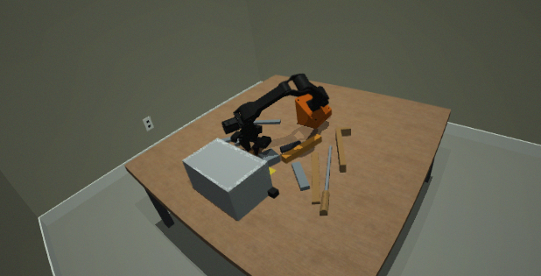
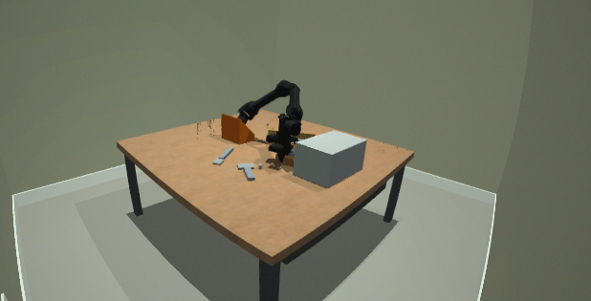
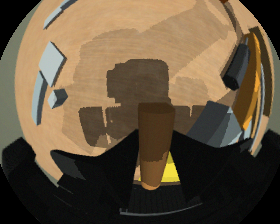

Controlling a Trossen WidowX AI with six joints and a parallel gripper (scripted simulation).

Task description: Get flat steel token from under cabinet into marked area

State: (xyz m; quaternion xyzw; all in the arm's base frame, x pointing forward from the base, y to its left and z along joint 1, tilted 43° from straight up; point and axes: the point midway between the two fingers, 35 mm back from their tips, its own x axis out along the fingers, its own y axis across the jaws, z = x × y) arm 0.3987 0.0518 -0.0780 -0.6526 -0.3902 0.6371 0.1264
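The grey cabinet (image 1: 219,164) (image 2: 313,163) stands on the table, its vent slots not visible. My gripper (image 1: 256,152) (image 2: 281,159) (image 3: 152,132) points down beside the cabinet, low over the table. It is shut on a brown wooden handle (image 3: 156,122), round like a cylinder; what the handle belongs to is hidden. A yellow patch (image 1: 271,171) (image 3: 172,172), perhaps part of the marked area, shows at the cabinet's edge and behind the handle in the wrist view. The steel token is not visible.
A grey block (image 1: 271,159) (image 3: 208,124), a dark cylinder (image 1: 290,146) (image 3: 236,67) and an orange-yellow bar (image 1: 302,148) lie beside my gripper. A long rod with a wooden handle (image 1: 324,202), a black cube (image 1: 273,192) and a grey T-shaped piece (image 2: 248,172) lie farther out.
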